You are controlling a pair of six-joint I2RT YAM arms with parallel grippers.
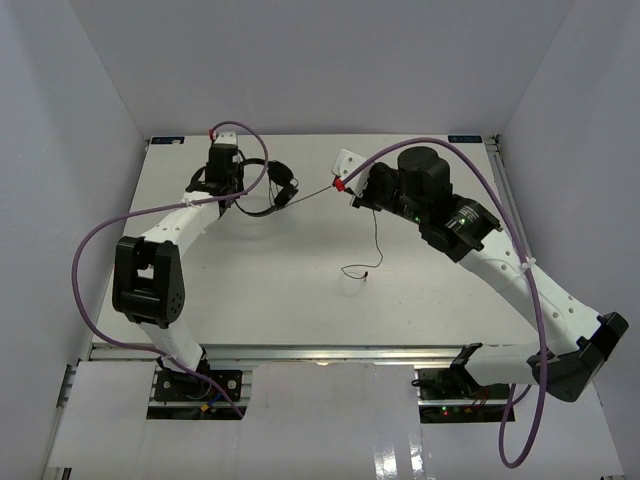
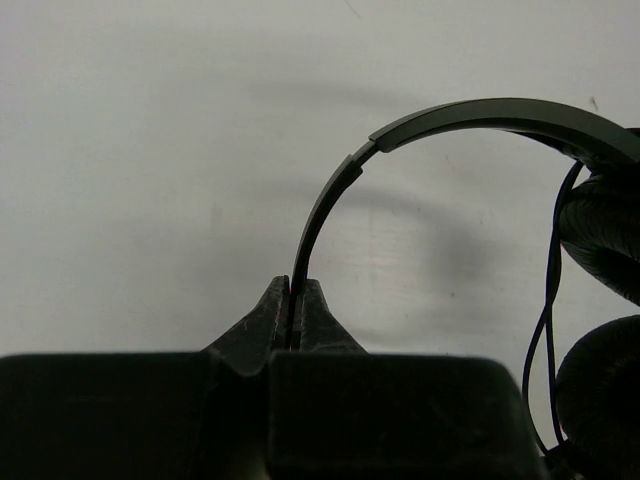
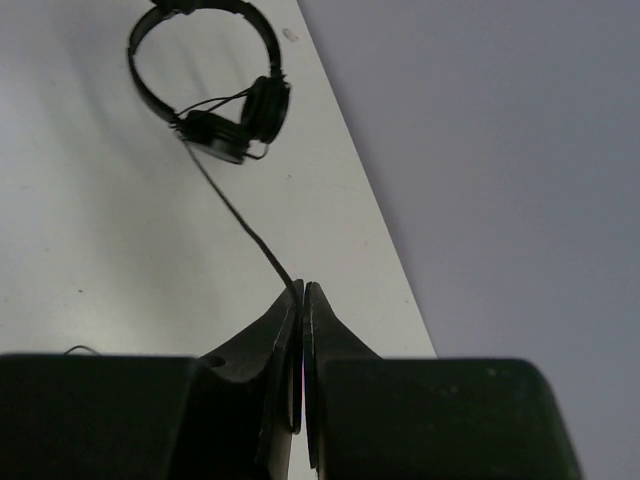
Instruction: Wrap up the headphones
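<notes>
The black headphones (image 1: pixel 272 188) are held up over the back of the table, left of centre. My left gripper (image 2: pixel 296 288) is shut on the thin headband (image 2: pixel 330 205); the padded earcups (image 2: pixel 600 235) show at the right of the left wrist view. My right gripper (image 3: pixel 303 290) is shut on the thin black cord (image 3: pixel 245 220), which runs taut from the earcups (image 3: pixel 245 120) to the jaws. In the top view the right gripper (image 1: pixel 342 185) holds the cord (image 1: pixel 315 190) to the right of the headphones. The loose cord end (image 1: pixel 362 268) with its small plug lies on the table nearer the front.
The white table (image 1: pixel 300 300) is ringed by grey walls (image 1: pixel 560 80). Thick purple robot cables (image 1: pixel 100 240) loop beside each arm. The table's back edge (image 3: pixel 370 230) runs close to my right gripper.
</notes>
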